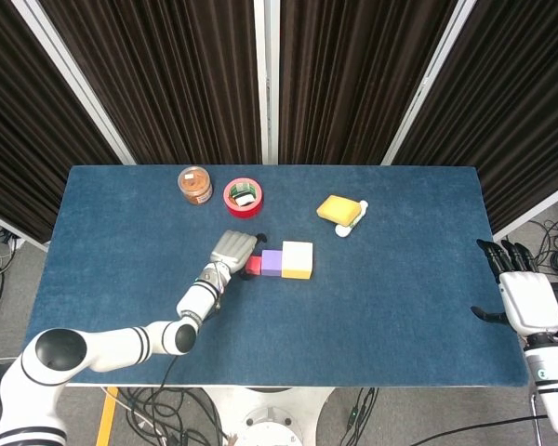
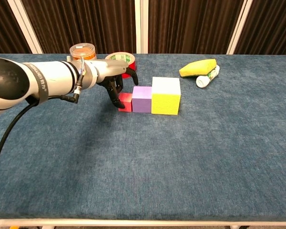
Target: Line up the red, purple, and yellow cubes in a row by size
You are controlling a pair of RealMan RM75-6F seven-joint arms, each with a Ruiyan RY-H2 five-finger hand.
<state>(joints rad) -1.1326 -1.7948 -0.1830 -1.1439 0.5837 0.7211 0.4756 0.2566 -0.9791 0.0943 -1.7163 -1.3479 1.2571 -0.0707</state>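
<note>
We observe the left hand, fingers curled down touching the red cube; grip undeterminable.

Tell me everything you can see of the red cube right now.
The red cube is the smallest, plain and matte, resting flat on the blue table. It sits at the left end of the row, flush against the purple cube, which adjoins the yellow cube. The left hand reaches over it, fingertips at its left side.
</note>
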